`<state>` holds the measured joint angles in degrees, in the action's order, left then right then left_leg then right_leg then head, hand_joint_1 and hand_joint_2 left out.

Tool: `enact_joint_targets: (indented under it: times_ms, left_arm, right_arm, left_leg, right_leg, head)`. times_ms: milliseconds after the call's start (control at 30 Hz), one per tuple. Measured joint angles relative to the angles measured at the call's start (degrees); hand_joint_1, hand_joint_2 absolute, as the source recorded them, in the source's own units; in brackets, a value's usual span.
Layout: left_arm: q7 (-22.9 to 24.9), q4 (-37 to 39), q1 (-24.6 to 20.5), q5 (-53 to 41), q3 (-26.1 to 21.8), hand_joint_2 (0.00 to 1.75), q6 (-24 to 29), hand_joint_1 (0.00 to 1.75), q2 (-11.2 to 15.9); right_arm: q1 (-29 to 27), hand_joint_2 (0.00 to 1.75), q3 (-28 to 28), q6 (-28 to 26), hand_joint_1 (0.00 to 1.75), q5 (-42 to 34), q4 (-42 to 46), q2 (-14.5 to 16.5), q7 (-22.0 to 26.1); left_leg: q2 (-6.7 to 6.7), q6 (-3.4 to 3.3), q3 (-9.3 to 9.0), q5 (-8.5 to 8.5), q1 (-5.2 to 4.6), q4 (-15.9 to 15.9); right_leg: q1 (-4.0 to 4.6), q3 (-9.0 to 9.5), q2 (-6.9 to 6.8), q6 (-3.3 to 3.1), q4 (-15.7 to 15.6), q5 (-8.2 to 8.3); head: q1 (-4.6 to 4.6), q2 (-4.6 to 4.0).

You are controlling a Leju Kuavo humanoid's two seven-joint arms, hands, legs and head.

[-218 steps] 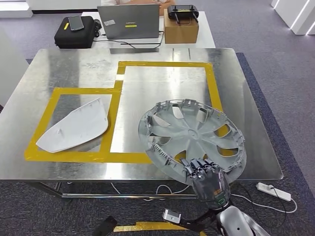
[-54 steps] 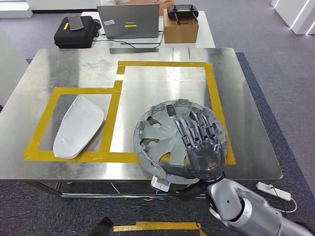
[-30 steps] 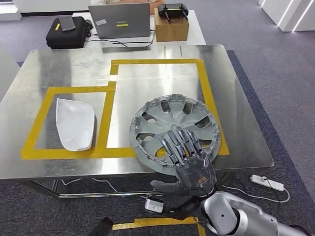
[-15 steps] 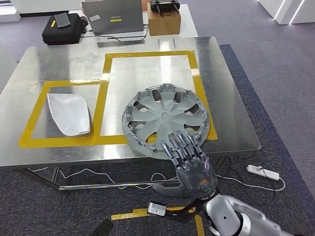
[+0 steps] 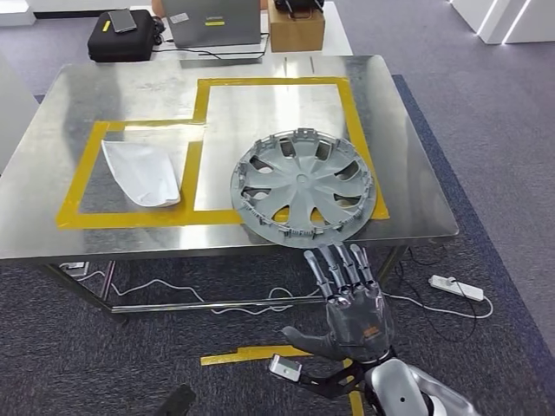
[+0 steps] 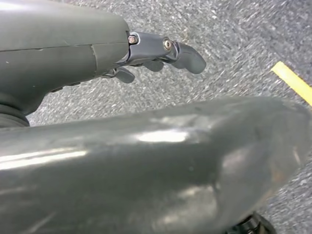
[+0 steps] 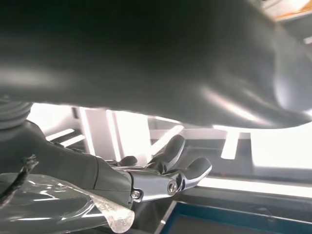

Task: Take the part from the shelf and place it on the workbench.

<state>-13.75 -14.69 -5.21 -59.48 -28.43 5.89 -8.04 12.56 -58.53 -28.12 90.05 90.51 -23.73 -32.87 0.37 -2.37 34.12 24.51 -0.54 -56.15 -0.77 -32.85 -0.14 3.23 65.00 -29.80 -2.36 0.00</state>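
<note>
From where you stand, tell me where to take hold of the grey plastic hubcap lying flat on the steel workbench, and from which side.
Grip the grey plastic hubcap at its near rim, coming from the workbench's front edge. That rim seems to jut slightly past the edge, so fingers could probably slip beneath it. The open right hand hangs just below and in front of that spot.

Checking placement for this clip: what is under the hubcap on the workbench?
The hubcap lies on the metal workbench, over the yellow tape outline. Tape shows through its near openings. Its near rim overhangs the table edge. Whatever sits beneath its solid centre is covered.
</note>
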Motion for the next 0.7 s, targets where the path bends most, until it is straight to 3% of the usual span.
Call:
enact_joint_targets:
  times_ms: [67,100,167,200,267,333,367,400,433,500,567,633,700]
  left_arm:
    - [-0.01,0.00,-0.01,0.14,-0.27,0.00,0.26,0.00,-0.13]
    - [-0.02,0.00,0.07,0.22,-0.40,0.00,0.36,0.00,-0.16]
    - [-0.03,0.00,0.35,0.43,-0.64,0.00,0.47,0.00,-0.17]
    - [-0.06,0.00,0.51,0.51,-0.83,0.00,0.57,0.00,-0.17]
    - [-0.16,0.00,0.80,0.71,-1.34,0.00,0.94,0.00,-0.19]
    - [-0.33,0.00,1.16,0.97,-1.89,0.00,1.39,0.00,-0.22]
    - [-0.44,0.00,1.35,1.11,-2.15,0.00,1.59,0.00,-0.22]
    - [-0.54,0.00,1.52,1.21,-2.40,0.00,1.74,0.00,-0.23]
    - [-0.62,0.00,1.67,1.25,-2.63,0.00,1.86,0.00,-0.24]
    - [-0.68,0.00,1.83,1.28,-3.04,0.00,2.01,0.00,-0.24]
    - [-0.70,0.00,1.84,1.29,-3.27,0.00,2.15,0.00,-0.23]
    - [-0.76,0.00,1.88,1.29,-3.47,0.00,2.33,0.00,-0.27]
    - [-0.89,0.02,2.09,1.27,-3.78,0.00,2.52,0.00,-0.37]
  right_arm:
    - [-2.50,0.00,1.37,-1.14,0.00,-0.01,-0.04,0.18,-0.74]
    - [-4.02,0.00,2.15,-1.75,0.00,-0.01,-0.11,0.34,-0.94]
    - [-7.16,0.00,3.71,-3.05,0.00,0.00,-0.37,0.77,-1.21]
    - [-9.04,0.00,4.69,-3.91,0.00,-0.09,-0.58,1.14,-1.16]
    - [-13.78,0.00,7.60,-6.15,0.00,-1.16,-1.38,2.36,-0.52]
    - [-18.99,0.00,11.69,-8.51,0.00,-4.71,-3.33,4.08,0.95]
    - [-21.44,0.00,13.88,-9.26,0.00,-7.20,-4.61,5.04,1.91]
    - [-23.57,0.00,15.89,-9.72,0.00,-9.52,-5.83,5.94,2.89]
    - [-25.30,0.00,17.66,-9.81,0.00,-11.23,-6.77,6.71,3.74]
    - [-27.68,0.00,20.48,-9.87,0.00,-12.63,-8.04,7.79,4.53]
    - [-29.25,0.00,22.62,-9.89,0.00,-13.41,-9.06,8.73,5.55]
    - [-30.99,0.00,25.39,-9.89,0.00,-15.54,-10.76,10.57,9.04]
    - [-33.08,0.00,31.56,-9.89,0.00,-19.15,-14.05,14.23,17.93]
  left_leg:
    - [-0.08,0.48,0.95,-0.78,-0.14,-0.56]
    - [-0.13,0.77,1.22,-1.21,-0.16,-0.69]
    - [-0.22,1.43,1.55,-1.82,-0.03,-0.79]
    - [-0.25,1.82,1.79,-1.01,0.06,-1.23]
    - [-0.32,2.60,2.65,3.64,0.35,-4.79]
    - [-0.31,3.22,3.79,9.50,0.65,-11.89]
    - [-0.31,3.40,3.97,10.78,0.74,-15.07]
    - [-0.31,3.50,3.56,10.61,0.79,-16.94]
    - [-0.31,3.52,2.34,9.21,0.82,-16.77]
    - [-0.43,3.28,-2.79,6.27,0.88,-10.49]
    - [-0.72,2.68,-8.16,6.39,0.76,-2.15]
    - [-0.90,1.98,-9.80,7.27,0.49,1.18]
    - [-0.76,1.12,-9.00,6.53,0.49,1.45]
  right_leg:
    - [0.19,5.79,-0.03,-0.48,-7.95,-0.81]
    - [0.34,7.07,-0.03,-0.73,-9.94,-1.43]
    - [0.35,6.64,-0.09,-1.57,-10.62,-1.07]
    - [0.28,6.13,-0.21,-2.11,-10.68,-0.62]
    - [0.08,5.01,-0.69,-3.08,-10.85,0.31]
    - [0.11,3.82,-1.02,-3.39,-10.77,1.28]
    - [0.12,3.10,-1.11,-3.35,-10.62,1.89]
    - [0.12,2.29,-1.12,-3.27,-10.40,2.49]
    - [0.11,1.40,-1.09,-3.16,-10.09,3.03]
    - [0.11,-0.37,-0.85,-2.81,-9.36,3.90]
    - [0.23,-1.41,-0.59,-2.21,-8.77,4.65]
    - [0.24,-1.86,-0.54,-1.42,-8.72,5.59]
    - [0.08,-2.36,-0.45,-0.66,-8.59,5.49]
  head:
    - [0.02,0.00]
    - [0.02,0.00]
    - [-0.01,0.00]
    - [0.01,0.00]
    - [0.14,0.00]
    - [0.30,0.00]
    - [0.33,0.00]
    - [0.33,0.00]
    - [0.36,0.00]
    - [0.36,0.00]
    - [0.33,0.00]
    - [0.28,0.00]
    - [0.27,0.00]
